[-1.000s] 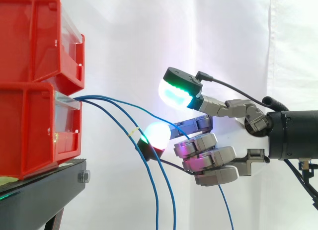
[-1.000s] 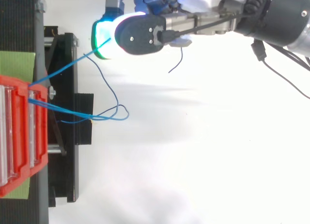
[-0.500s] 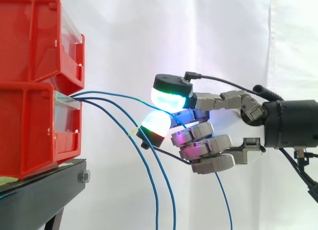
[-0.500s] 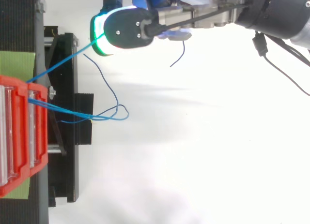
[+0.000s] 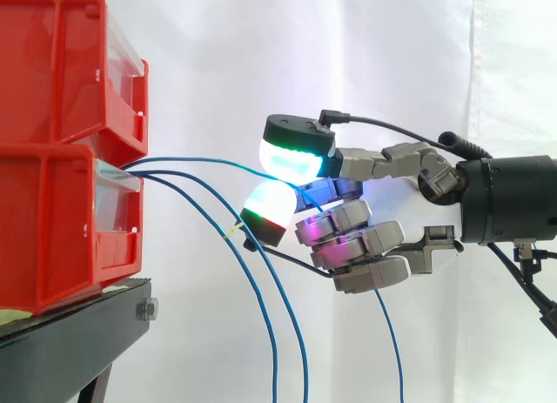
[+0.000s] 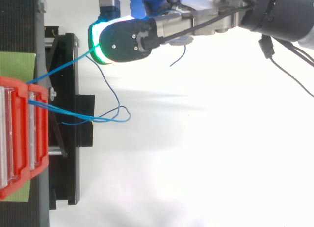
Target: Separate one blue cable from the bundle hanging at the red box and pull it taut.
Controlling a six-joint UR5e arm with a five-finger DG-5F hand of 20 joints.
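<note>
and here's the hand [image 5: 352, 242] out in front of the lower red box [image 5: 52, 229], thumb pad and one finger pad closed together on a single blue cable [image 5: 209, 160], the remaining fingers curled in below them with nothing in them that i can see. the fingertips [image 5: 296, 155] glow green and white right at the pinch. that cable leaves the box's front lip and runs across open air to the pinch, well clear of the black stand [image 5: 78, 333]. its long axis is close to level in the side view, with a slight upward bow, so i'd call it not quite taut; from above it [image 6: 64, 66] is a straight diagonal from the box corner out to the hand [image 6: 127, 40], pointing away from the box. its free end drops straight down [image 5: 392, 351] beneath the curled fingers. now the risks: it's a thin cable between rounded pads, so a pull away from the box could let it slide through the pinch. the other blue cables [image 5: 271, 333] sag just beside the lower pad, and in the side view i can't tell whether they touch it, so one could snag and get dragged along. pull too hard and the cable may come out of the box, or shift the box on its stand.
</note>
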